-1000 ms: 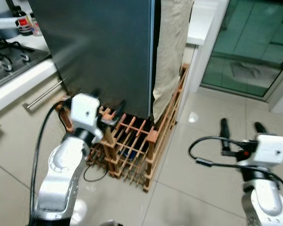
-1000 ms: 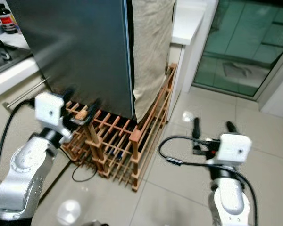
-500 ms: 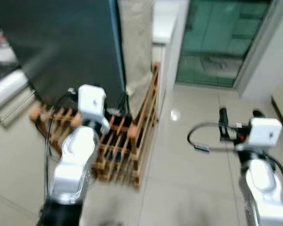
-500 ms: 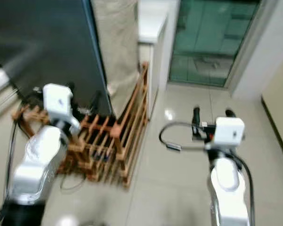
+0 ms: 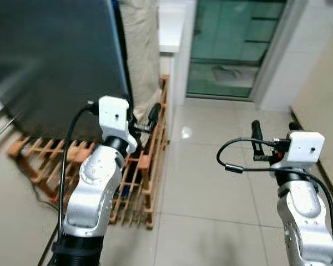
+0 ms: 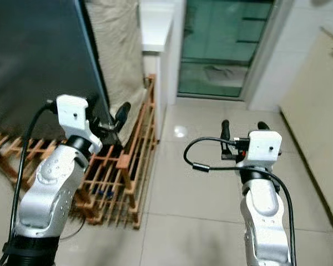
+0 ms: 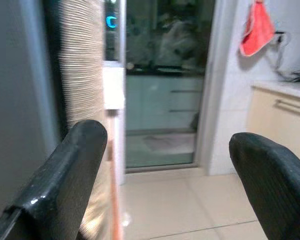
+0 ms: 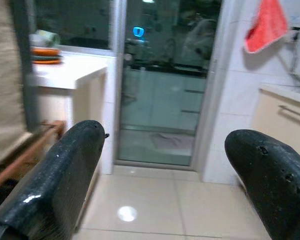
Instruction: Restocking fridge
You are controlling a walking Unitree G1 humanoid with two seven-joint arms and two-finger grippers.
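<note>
The dark grey fridge [image 5: 55, 55] stands at the left with its door closed. A beige woven cloth [image 5: 139, 44] hangs against its side. Under it is a wooden slatted rack [image 5: 150, 149]. My left gripper [image 5: 141, 117] is raised beside the fridge's lower corner, above the rack, open and holding nothing. My right gripper [image 5: 273, 132] is held up over the tiled floor at the right, open and holding nothing. In the left wrist view the fingers [image 7: 65, 170] frame a glass door and the tiled floor. In the right wrist view my right gripper [image 8: 165, 165] points at a glass door.
A white counter [image 5: 171, 27] stands behind the rack. A green-tinted glass door [image 5: 233, 44] lies ahead. A cream cabinet [image 5: 322, 94] runs along the right. A red cloth [image 8: 267, 25] hangs on the wall. Glossy floor tiles [image 5: 205, 188] lie between my arms.
The whole picture has swung right, so the camera turned: fridge and rack now sit further left and the stove has left the frame. Both grippers stay raised and open.
</note>
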